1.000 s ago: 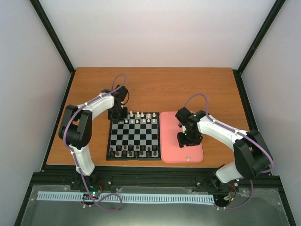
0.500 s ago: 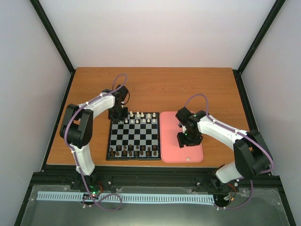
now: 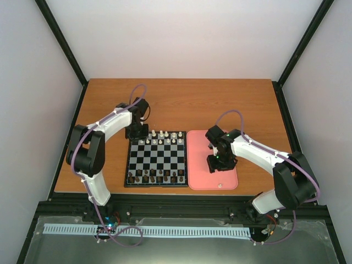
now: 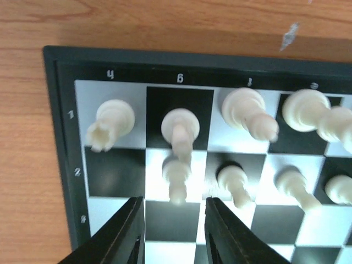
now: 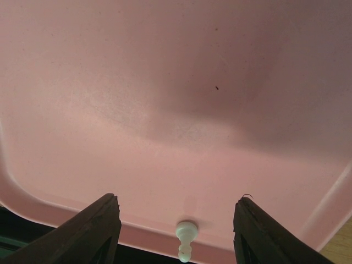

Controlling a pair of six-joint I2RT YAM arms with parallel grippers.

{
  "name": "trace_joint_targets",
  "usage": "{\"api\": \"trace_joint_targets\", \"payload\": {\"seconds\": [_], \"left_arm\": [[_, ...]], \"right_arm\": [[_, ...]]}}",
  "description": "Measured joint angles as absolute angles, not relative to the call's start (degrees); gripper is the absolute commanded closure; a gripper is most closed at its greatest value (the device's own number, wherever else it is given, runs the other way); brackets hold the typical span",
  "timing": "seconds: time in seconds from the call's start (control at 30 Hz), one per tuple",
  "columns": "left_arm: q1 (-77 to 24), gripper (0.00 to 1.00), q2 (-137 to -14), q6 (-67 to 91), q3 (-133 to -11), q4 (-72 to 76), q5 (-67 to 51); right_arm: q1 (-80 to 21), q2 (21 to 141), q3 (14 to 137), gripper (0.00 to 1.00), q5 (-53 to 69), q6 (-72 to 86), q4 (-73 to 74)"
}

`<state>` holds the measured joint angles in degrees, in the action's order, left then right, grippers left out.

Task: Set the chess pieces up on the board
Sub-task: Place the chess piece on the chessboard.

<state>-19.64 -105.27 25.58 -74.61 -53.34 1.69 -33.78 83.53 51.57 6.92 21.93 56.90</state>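
Left gripper has eased back at the board corner, jaws slightly parted, empty — glossy cream chess pieces fill its two far rows. Right gripper gapes wide over one pawn on the pink tray.

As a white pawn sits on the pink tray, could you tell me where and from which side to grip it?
Grip the pawn at its narrow waist, from straight above: it seems to stand upright by the tray's near rim, so close the right gripper along that rim.
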Motion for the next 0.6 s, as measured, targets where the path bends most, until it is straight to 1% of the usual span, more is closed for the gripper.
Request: {"api": "trace_joint_targets", "payload": {"seconds": [0.03,0.13,0.17,0.2,0.3,0.4,0.47,0.53,0.6], "left_arm": [[-19.6,0.66,-104.4,25.5,-74.6,-53.9,1.7],[-19.6,0.62,-100.7,25.5,-74.6,-55.5,1.7],[-19.6,0.59,-99.2,25.5,-74.6,-56.2,1.6],[-19.6,0.58,-97.6,25.6,-74.7,-57.0,1.3],[-19.6,0.56,-93.6,25.4,-75.0,-58.9,0.5],[-19.6,0.55,-90.1,25.4,-75.0,-60.5,-0.4],[-19.6,0.55,-88.9,25.3,-75.0,-61.2,-1.1],[-19.6,0.52,-88.2,25.2,-74.8,-61.4,-1.8],[-19.6,0.51,-87.9,25.0,-74.3,-61.4,-2.2]], "right_arm": [[-33.8,83.5,51.6,0.37,6.9,21.8,56.9],[-33.8,83.5,51.6,0.36,7.2,21.7,57.1],[-33.8,83.3,51.5,0.36,7.4,21.8,57.3],[-33.8,82.9,51.4,0.37,7.5,21.9,57.4],[-33.8,79.9,50.2,0.39,8.0,22.5,58.6],[-34.0,74.4,48.1,0.42,8.5,24.1,61.7],[-34.7,70.8,46.9,0.42,8.9,25.8,63.5],[-36.3,68.0,45.3,0.43,9.9,27.8,64.7],[-38.0,67.0,43.5,0.43,11.0,29.5,64.9]]}}
